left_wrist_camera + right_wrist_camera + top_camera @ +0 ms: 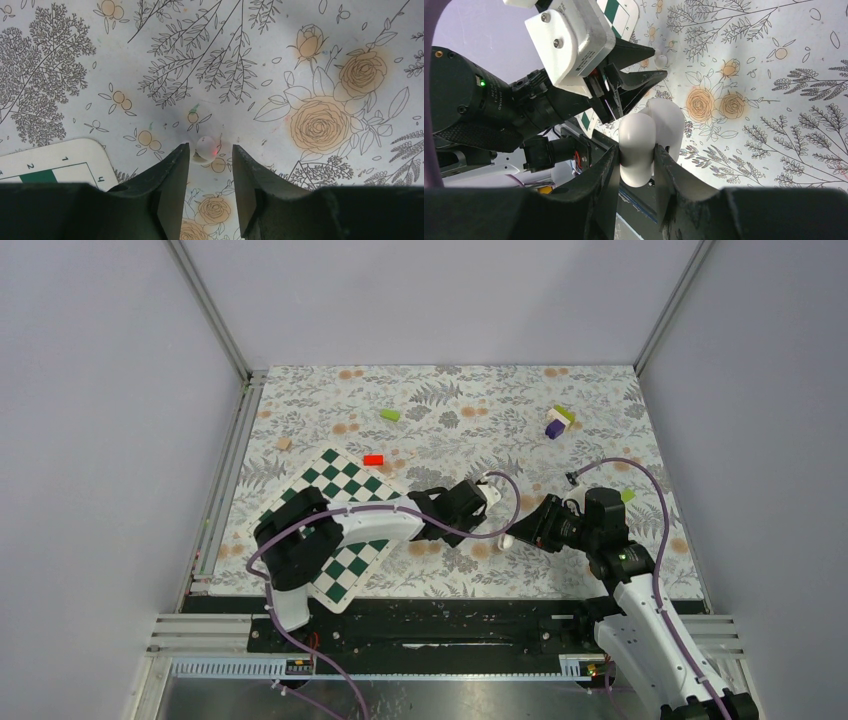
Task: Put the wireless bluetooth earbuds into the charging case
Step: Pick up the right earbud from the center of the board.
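Risk: the earbud (206,149) is lying small and round on the tabletop (280,30), right at the fingertips of the left tool (210,148) rather than deep between them. Closing from here is likely popping it forward or rolling it off. A shallow pinch is also risking a drop on the way to the charging case (649,135). The two arms are working close together, so a bump could be knocking the case askew.

Left tool: fingers are spread, flanking the earbud; contact is unclear. Right tool (636,150): pressed together, pinching the white case and holding it above the tabletop, near the left tool. The case opening is not showing here.
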Robot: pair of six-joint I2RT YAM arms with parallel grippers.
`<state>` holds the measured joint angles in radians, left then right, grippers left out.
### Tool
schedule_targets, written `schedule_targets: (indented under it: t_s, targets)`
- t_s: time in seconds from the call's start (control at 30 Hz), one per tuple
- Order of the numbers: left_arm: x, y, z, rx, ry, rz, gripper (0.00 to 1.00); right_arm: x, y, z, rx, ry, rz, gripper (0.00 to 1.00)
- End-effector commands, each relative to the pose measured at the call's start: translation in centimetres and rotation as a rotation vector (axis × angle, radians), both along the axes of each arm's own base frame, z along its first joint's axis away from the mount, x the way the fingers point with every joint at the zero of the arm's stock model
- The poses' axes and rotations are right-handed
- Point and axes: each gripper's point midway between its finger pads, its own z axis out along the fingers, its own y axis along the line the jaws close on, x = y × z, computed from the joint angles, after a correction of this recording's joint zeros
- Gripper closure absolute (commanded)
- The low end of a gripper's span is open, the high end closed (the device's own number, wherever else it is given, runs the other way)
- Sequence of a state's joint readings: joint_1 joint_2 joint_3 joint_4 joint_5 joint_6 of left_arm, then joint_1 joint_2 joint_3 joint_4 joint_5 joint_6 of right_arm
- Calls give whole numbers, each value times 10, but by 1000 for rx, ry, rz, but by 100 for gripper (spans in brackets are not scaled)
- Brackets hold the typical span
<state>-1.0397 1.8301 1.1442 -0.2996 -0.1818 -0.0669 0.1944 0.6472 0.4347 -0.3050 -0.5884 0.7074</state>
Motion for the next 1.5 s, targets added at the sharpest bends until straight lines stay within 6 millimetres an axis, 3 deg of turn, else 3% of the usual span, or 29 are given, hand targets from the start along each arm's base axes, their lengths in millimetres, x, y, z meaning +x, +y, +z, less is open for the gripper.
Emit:
schedule_targets:
  t_s: [0.0,0.37,0.6,0.83,0.9,1.0,1.1,1.27,1.47]
  targets:
    - [12,-13,9,-15,-46,-2,64,5,3,16,22,-47,11,100]
    - [14,-14,25,-41,-58,15,74,5,3,14,20,-46,12,100]
    - [17,-14,58,-127,-60,84,53,5,3,14,20,-45,11,100]
    - [19,-6,86,-331,54,261,52,5,3,13,20,-43,13,100]
    - [23,6,80,-383,130,389,52,4,3,13,19,-44,14,100]
    - [14,17,59,-447,389,541,54,4,3,13,20,-46,15,100]
    - [4,16,42,-526,572,607,58,4,3,13,20,-45,16,100]
    - [-13,12,22,-558,701,676,57,3,3,13,22,-45,18,100]
    - [-15,4,13,-583,753,695,57,3,3,13,25,-45,18,100]
